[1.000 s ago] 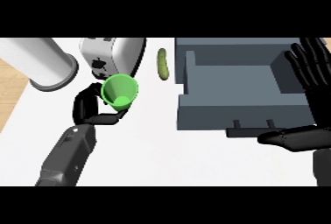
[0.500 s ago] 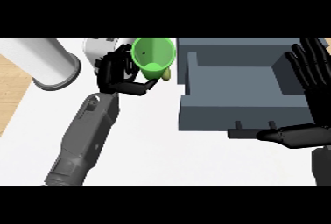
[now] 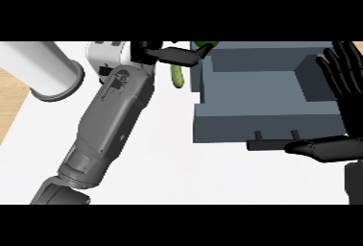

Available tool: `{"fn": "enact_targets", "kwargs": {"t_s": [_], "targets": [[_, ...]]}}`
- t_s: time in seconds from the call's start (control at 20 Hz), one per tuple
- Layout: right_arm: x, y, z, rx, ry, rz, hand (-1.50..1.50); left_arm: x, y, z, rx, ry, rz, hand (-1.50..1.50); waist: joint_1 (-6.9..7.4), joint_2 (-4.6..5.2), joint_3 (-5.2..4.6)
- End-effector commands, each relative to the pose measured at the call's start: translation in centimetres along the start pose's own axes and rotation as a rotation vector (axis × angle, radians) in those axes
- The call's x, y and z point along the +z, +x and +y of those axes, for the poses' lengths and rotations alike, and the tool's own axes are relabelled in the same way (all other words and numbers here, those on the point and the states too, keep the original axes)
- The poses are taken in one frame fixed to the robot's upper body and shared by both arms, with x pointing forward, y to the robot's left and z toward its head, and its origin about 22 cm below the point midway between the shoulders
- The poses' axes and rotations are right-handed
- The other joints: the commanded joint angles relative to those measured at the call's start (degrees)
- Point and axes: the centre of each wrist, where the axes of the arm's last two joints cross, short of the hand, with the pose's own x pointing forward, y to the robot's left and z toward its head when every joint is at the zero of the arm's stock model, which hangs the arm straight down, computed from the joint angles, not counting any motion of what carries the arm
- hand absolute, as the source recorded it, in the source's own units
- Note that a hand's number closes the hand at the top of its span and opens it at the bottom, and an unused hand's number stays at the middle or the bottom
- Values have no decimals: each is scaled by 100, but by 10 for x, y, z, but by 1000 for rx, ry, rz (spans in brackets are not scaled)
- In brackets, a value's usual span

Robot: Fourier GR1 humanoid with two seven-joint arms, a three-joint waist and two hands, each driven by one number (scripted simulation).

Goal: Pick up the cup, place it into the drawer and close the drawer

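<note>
White table [image 3: 163,163], seen from above; wood floor at the left edge.

Near: right hand [image 3: 333,148], fingers straight, at the front of the open grey drawer [image 3: 248,122], beside its handle pegs.

Middle: left forearm stretched up the table; a yellow-green item [image 3: 178,77]; a white cylinder [image 3: 42,72].

Far: left hand [image 3: 170,54], curled on the green cup [image 3: 204,45], mostly hidden, at the drawer's far left corner. Cup judged light, rigid, smooth; best held round its wall.
</note>
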Motion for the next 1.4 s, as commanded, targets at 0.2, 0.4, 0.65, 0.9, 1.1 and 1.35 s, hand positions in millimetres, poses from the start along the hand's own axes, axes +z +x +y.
{"fn": "enact_targets", "kwargs": {"t_s": [0.2, 0.4, 0.65, 0.9, 1.1, 1.35], "targets": [[2, -5, 13, 3, 23, -4, -150, -41, 25, -44, -95, -6, 172, 150, -154, 57, 1], [-10, -1, 8, -21, 57, -42, -150, -34, 7, -49, -168, 18, 249, 150, -394, 115, 6], [-21, 1, 17, -21, 54, -53, -150, -20, -14, -45, -248, -67, 353, 150, -501, 167, 7], [-33, 5, 31, -32, 106, -86, -150, -14, -20, -47, -287, -144, 442, 150, -853, 238, 10], [-36, 10, 28, -43, 138, -97, -150, -3, -31, -44, -300, -160, 457, -150, -971, 256, 9], [-43, 8, 43, -122, 258, -119, -150, 11, -41, -38, -172, -88, 407, -150, -1112, 343, 2]]}}
